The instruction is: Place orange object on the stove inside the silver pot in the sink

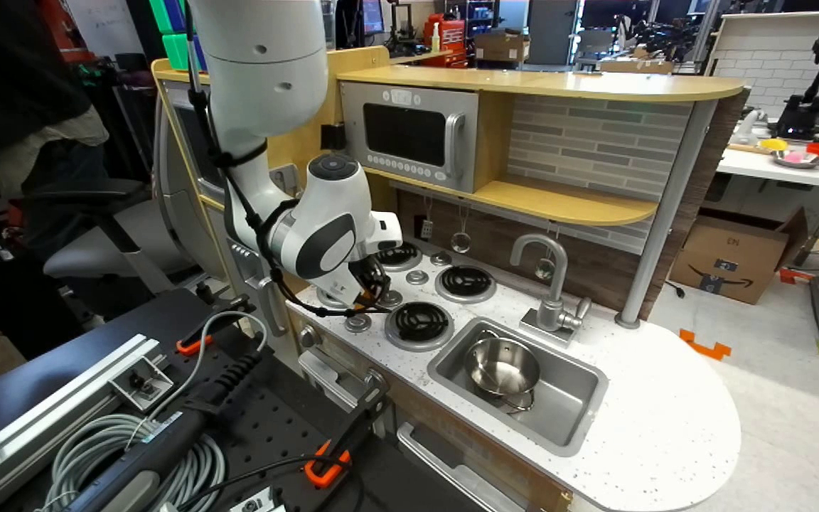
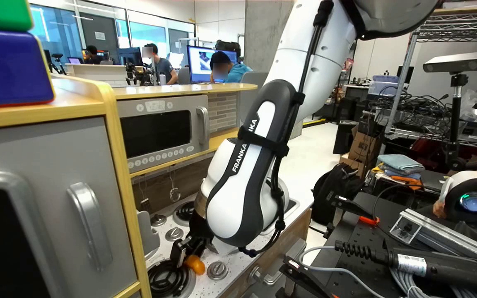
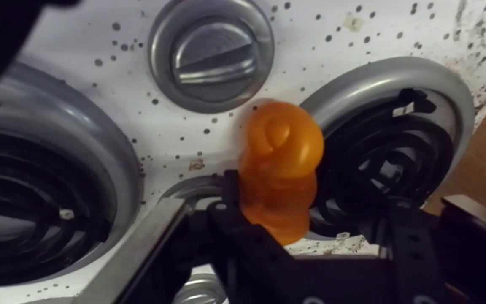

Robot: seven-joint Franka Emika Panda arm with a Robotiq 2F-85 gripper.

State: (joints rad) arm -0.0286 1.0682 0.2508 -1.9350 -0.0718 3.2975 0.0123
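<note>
On the speckled white stovetop (image 3: 336, 25) of a play kitchen (image 1: 498, 135), we find a glossy orange toy (image 3: 283, 169) with a rounded head. It sits between a silver control knob (image 3: 212, 59) and a black coil burner (image 3: 369, 143), overlapping the burner's rim as seen in the wrist view. The black gripper (image 3: 304, 192) straddles it with its fingers (image 3: 231, 190) spread apart. One finger is right beside the toy, and we cannot tell whether the two touch; the other finger stands away from it across a gap. In an exterior view, we see the orange toy (image 2: 196, 265) just below the gripper, near the edge of a burner. Well apart from it, a shiny silver pot (image 1: 502, 370) stands in the grey sink (image 1: 562, 409), its mouth facing upward. A curved grey faucet (image 1: 558, 281) rises behind the sink. In both exterior views, the white robot arm (image 1: 246, 85) leans down over the stovetop, and a grey microwave (image 1: 409, 135) sits under a wooden top (image 1: 544, 82).
</note>
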